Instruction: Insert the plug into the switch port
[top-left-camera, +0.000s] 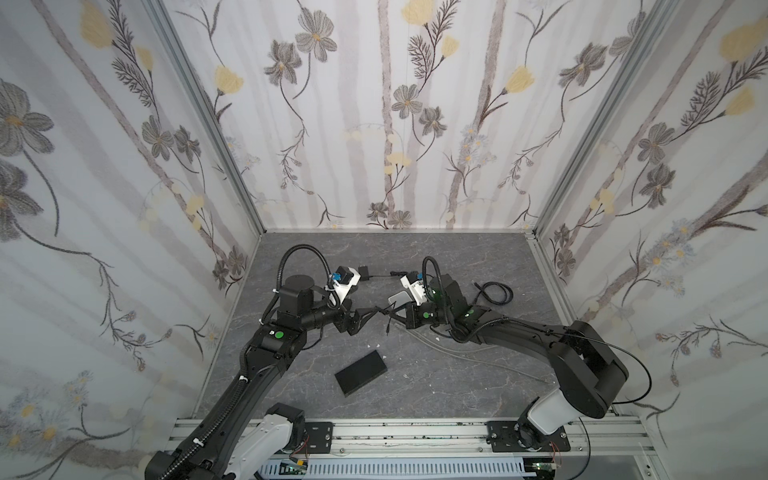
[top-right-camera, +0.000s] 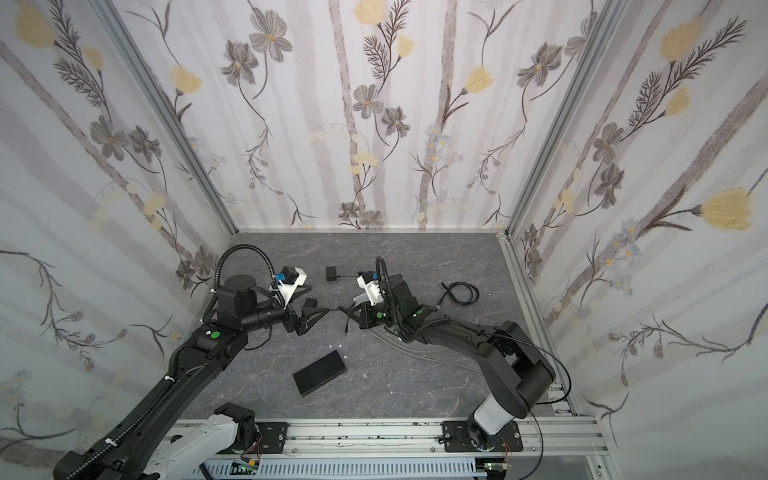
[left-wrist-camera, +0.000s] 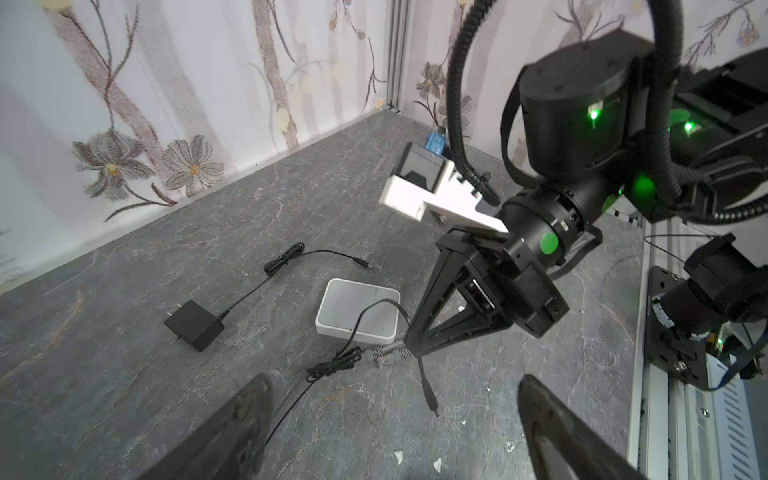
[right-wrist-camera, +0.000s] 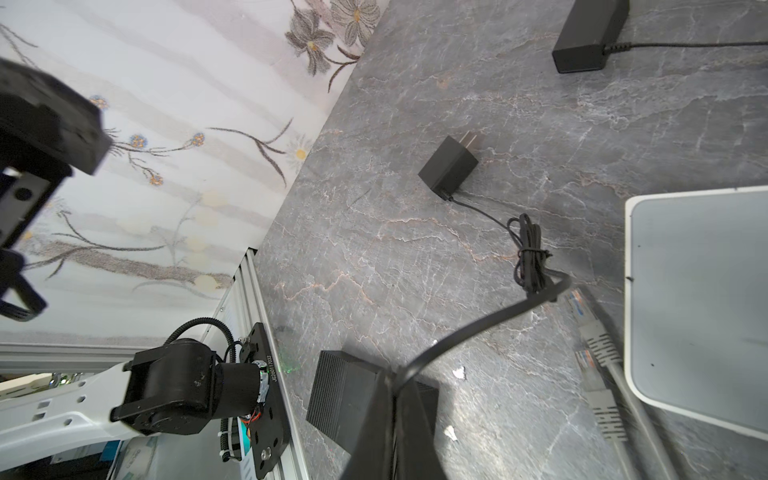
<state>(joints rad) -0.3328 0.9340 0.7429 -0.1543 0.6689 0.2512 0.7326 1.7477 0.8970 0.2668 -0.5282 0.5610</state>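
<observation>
One step looks done: our right tool clamps the cable, its plug dangling just beside the white switch. Our left tool stands wide, empty; insertion remains, we judge.

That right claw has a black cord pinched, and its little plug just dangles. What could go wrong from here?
1. The right gripper pinches the black cord well back from its plug, which hangs loose. Aiming it at a port may fail unless the open left gripper steadies it.
2. The grey network plugs lie right beside the white switch. They could get knocked or be in the way.
</observation>
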